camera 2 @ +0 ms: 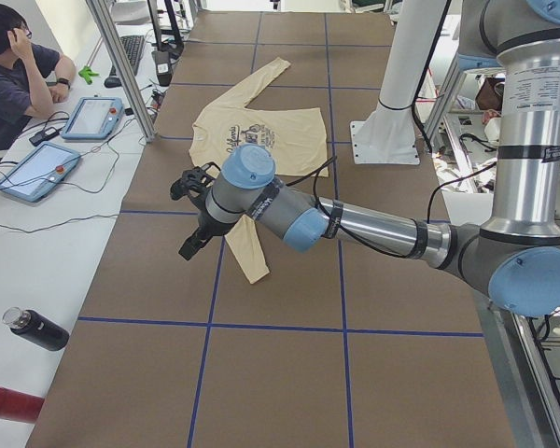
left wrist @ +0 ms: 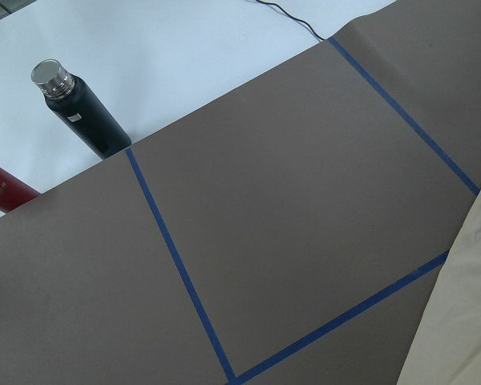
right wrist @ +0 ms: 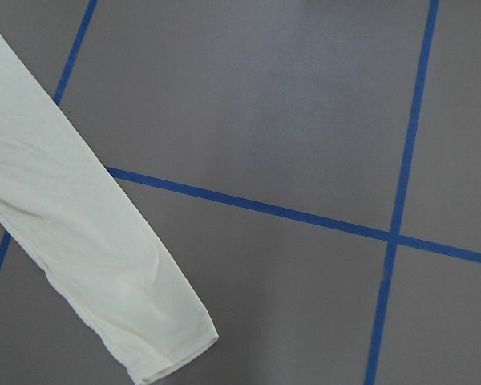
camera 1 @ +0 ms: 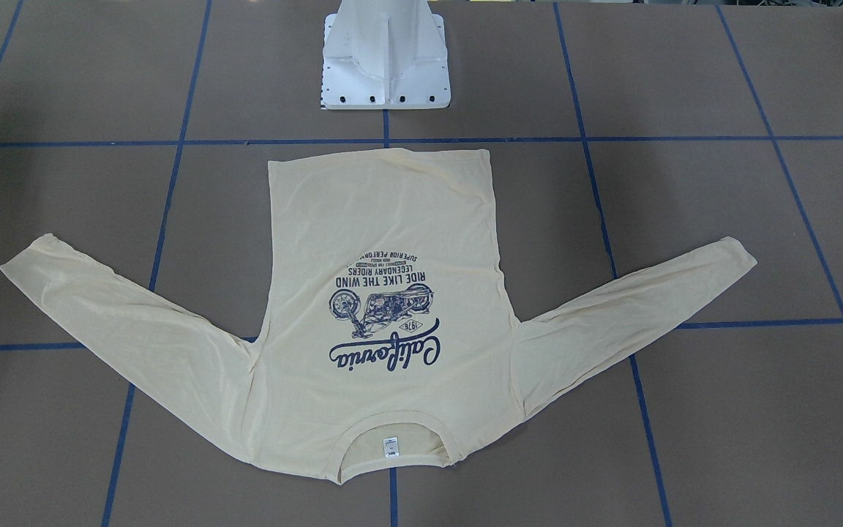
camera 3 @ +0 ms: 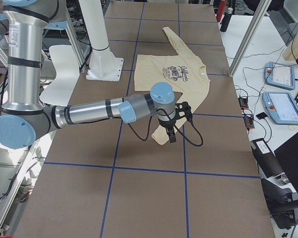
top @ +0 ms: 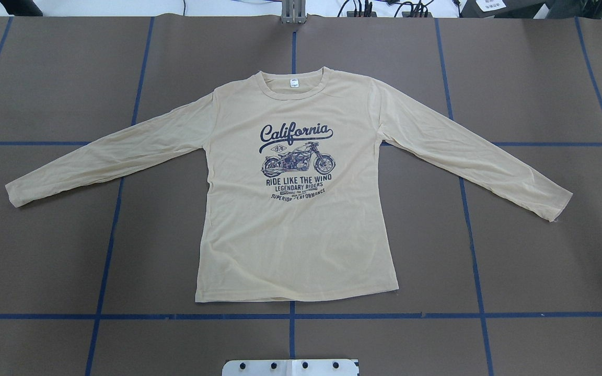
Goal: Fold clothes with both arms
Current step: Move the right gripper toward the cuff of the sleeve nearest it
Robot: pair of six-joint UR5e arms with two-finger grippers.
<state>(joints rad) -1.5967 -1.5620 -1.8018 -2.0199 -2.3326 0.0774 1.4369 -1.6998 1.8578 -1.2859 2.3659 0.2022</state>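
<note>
Lying flat and print-up in the middle of the brown tabletop [top: 541, 78], the cream long-sleeved T-shirt [top: 296, 235] has both sleeves spread wide. My left hand [camera 2: 190, 245] hangs near the left cuff [top: 16, 194], my right hand [camera 3: 172, 137] near the right cuff [top: 556, 208]; I cannot tell whether either is parted or closed. I judge the thin fabric light, limp and quick to bunch, so cuffs and shoulders look best to pinch.

Thin matt T-shirt [top: 301, 235] on a matt brown table [top: 515, 250]
Its cloth is soft and lightly creased; the table top looks papery; the left arm [camera 2: 373, 229] and right arm [camera 3: 84, 114] are satin metal with glossy blue caps.
</note>
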